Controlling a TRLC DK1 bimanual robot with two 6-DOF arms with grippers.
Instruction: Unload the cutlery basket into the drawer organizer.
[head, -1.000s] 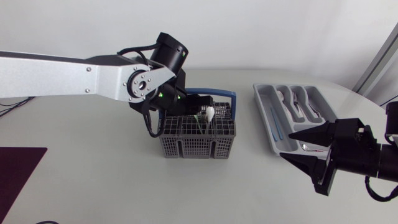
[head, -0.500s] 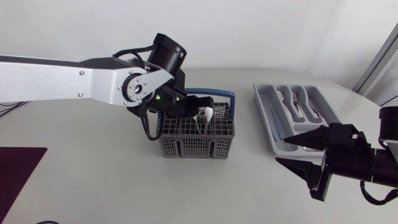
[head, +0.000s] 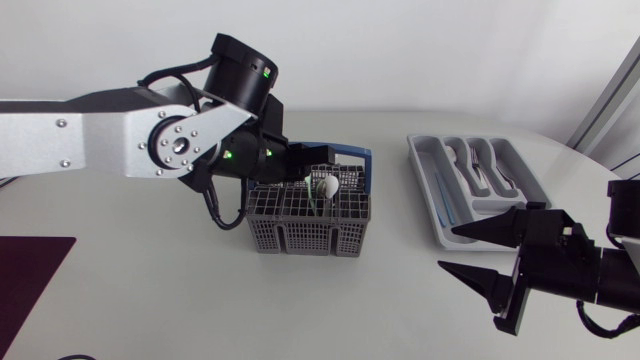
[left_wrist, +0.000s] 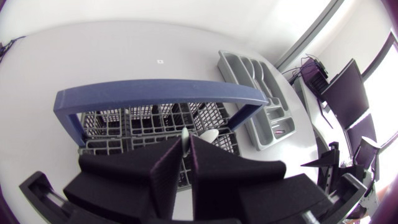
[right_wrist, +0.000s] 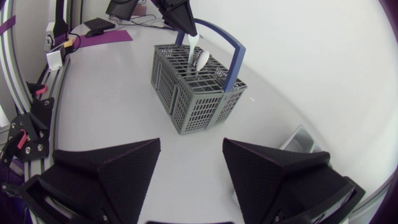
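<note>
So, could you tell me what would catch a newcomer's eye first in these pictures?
The left pincer stands out first, shut on a pale green utensil sticking up from the grey cutlery basket mid-table. Next, the right pincer gapes wide open beside the grey drawer organizer at the table's right.

Pale grey-white table (head: 130, 290), matte top, far-right edge rounded, seen from overhead cam. Dark maroon mat (head: 28, 288) lies flat on it at near-left corner, approx. rectangular, partly cut off by the view's edge. Rt wrist cam shows the mat (right_wrist: 107, 36) as a brighter purple strip, flat on the tabletop across the table. Lt wrist cam: small pale square mark (left_wrist: 160, 61) on bare tabletop, w/ a darker dot at its centre.
</note>
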